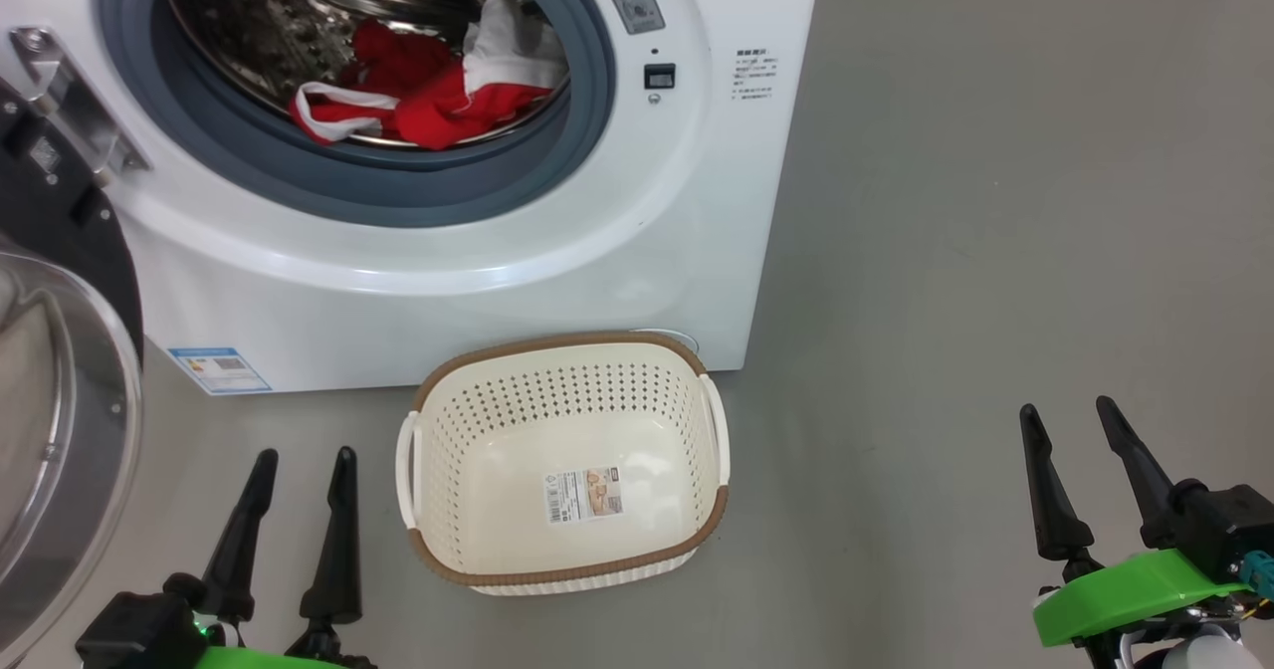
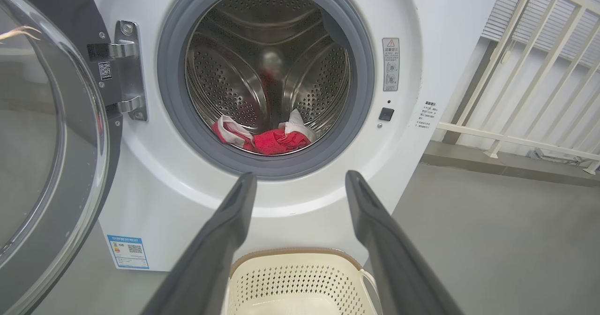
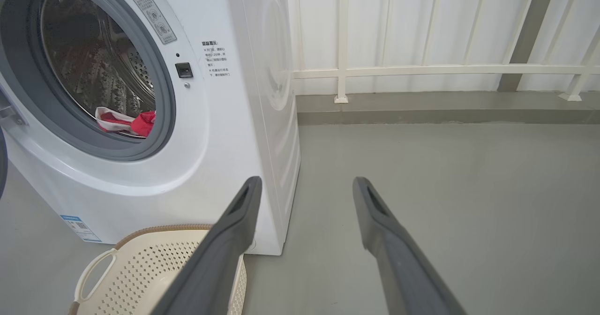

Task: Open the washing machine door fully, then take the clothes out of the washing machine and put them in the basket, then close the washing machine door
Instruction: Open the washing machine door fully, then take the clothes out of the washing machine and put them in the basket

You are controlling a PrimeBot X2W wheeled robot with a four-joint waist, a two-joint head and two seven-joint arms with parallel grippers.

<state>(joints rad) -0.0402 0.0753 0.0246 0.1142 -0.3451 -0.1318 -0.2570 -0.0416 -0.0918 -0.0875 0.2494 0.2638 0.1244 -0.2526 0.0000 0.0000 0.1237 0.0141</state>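
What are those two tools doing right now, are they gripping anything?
Left tool: open, holding nothing.
Right tool: open, holding nothing.

On the washing machine (image 2: 422, 33), a warning-triangle sticker (image 2: 390, 64) is sitting at the opening's three o'clock, a blue QR label (image 2: 128, 251) at seven; wording unreadable.

The washing machine (image 1: 637, 241) loses its top to the head view's upper edge. Left of the washing machine, the washing machine door (image 1: 60, 430) runs off that view's left side. Inside the washing machine, in the right wrist view, the grey rubber ring (image 3: 166, 108) hides part of the clothes (image 3: 140, 123). The printed notes (image 1: 755, 75) on its front are too small to read.
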